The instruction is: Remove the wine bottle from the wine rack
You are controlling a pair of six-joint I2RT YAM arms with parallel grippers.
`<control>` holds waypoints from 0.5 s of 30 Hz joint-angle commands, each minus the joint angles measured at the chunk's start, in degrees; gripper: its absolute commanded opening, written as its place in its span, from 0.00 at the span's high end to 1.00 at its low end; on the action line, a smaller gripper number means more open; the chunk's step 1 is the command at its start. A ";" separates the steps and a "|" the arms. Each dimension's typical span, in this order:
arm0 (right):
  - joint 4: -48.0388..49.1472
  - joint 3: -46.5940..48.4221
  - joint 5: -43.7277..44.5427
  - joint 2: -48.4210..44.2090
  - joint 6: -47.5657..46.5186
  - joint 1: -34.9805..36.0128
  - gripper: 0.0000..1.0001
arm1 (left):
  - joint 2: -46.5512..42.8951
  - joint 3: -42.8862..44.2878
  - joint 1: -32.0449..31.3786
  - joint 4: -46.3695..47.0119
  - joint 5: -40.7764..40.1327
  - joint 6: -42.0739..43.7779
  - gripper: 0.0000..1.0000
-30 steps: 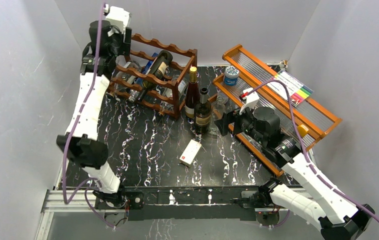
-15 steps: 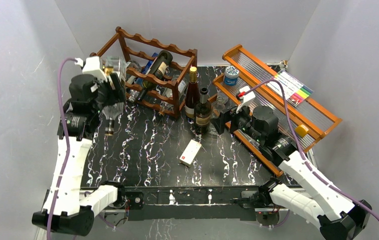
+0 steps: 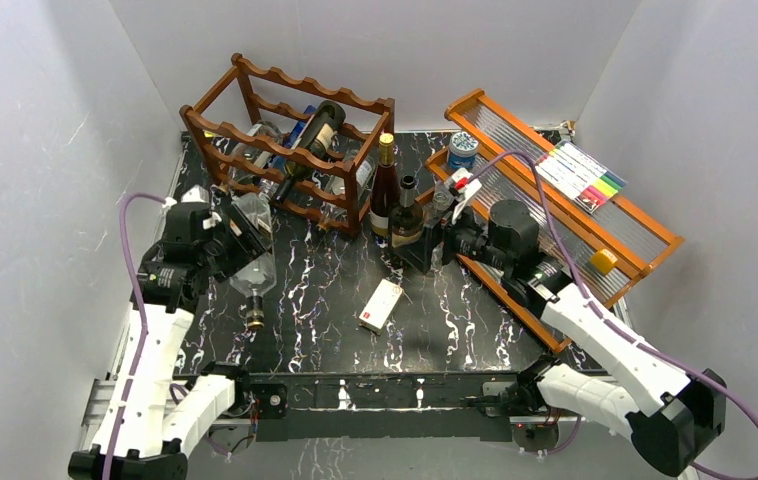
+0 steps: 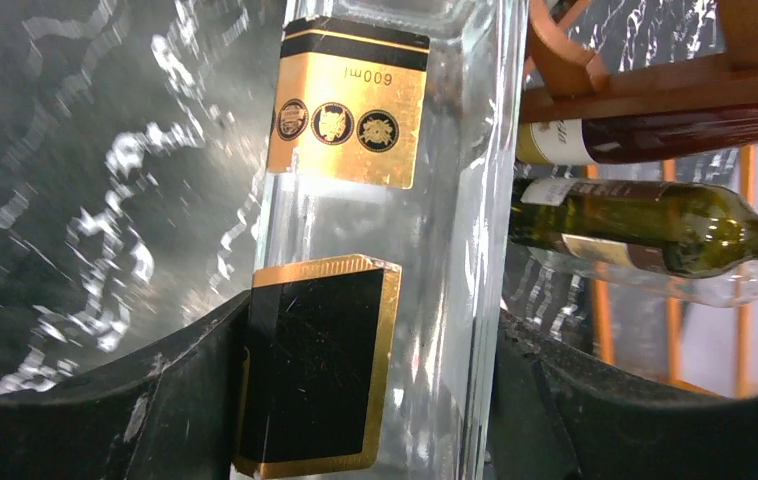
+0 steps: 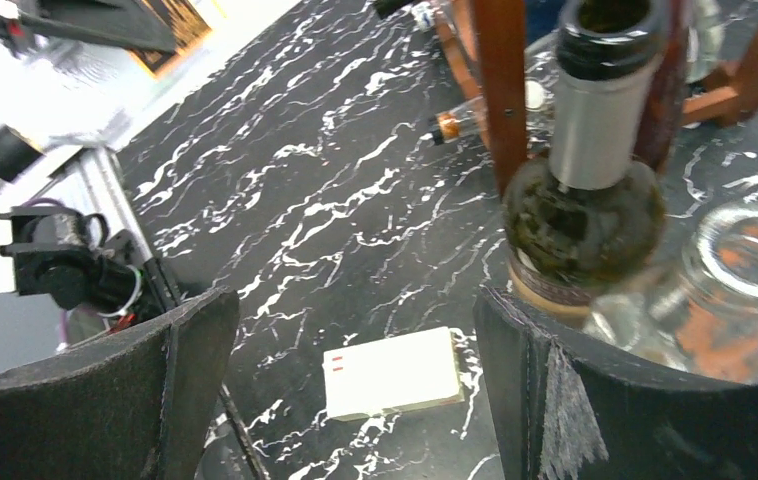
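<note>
Plain white walls (image 3: 45, 110) box in the black, white-veined counter (image 3: 325, 290). The wine rack (image 3: 357, 195) stands at far left, with other bottles (image 3: 312, 135) lying in its scallops. The wine bottle (image 3: 253, 272), clear glass with gold-and-black labels, hangs off the rack over the near-left counter, neck tipped nearward, likely ready to be handed to the right claw. The left claw (image 4: 370, 400) pinches its body. The right claw (image 5: 355, 390) is spread wide beside the upright bottles (image 3: 386, 195), moving toward the held bottle.
</note>
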 commanded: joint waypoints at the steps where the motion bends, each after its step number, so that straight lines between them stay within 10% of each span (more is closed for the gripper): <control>1: 3.86 4.44 -4.88 2.00 0.93 2.55 0.02 | -2.95 -4.78 -0.03 4.96 9.27 -17.84 1.00; 15: 10.44 5.26 14.88 10.71 -17.04 28.50 0.02 | 1.87 -15.63 0.03 9.82 23.77 -41.51 1.00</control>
